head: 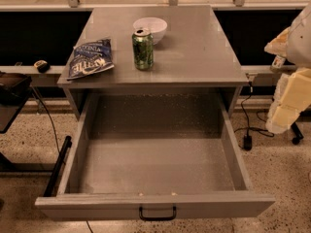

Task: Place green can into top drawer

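Cream-white, blocky arm segments (291, 98) and pale claw (278, 47) at the right edge.

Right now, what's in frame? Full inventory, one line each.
can: 1, green, upright on the cabinet top, just in front of the bowl
bowl: 1, white, cabinet top, behind the can
chip bag: 1, blue, lying flat on the cabinet top, left of the can
cabinet: 1, grey, centre of view
top drawer: 1, grey, pulled fully open toward the camera
handle: 1, black, centre of the drawer front
cable: black, on the floor right of the cabinet
gripper: 1, pale, at the right edge, beside the cabinet, well apart from the can
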You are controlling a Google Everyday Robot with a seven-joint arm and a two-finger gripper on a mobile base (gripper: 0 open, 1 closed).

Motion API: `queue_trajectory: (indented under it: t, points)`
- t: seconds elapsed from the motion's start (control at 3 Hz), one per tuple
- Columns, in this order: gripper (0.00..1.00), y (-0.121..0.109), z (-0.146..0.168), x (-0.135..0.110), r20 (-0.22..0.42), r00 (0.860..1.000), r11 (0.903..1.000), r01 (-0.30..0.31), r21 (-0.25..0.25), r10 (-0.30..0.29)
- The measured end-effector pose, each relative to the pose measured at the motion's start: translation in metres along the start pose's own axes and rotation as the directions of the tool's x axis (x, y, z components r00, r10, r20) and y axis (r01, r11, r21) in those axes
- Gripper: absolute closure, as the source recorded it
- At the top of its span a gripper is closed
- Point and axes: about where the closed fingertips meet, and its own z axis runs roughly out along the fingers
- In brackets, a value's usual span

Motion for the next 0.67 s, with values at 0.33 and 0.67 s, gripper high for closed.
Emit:
queue_trajectory:
  t: [0.33,0.67]
  points:
    - [0.0,0.0,0.0,0.0,0.0,1.0,1.0,0.0,0.0,0.0]
    - [0.0,-0.015,0.011,-0.029,0.07,0.997,0.9989,0.043,-0.018,-0.041]
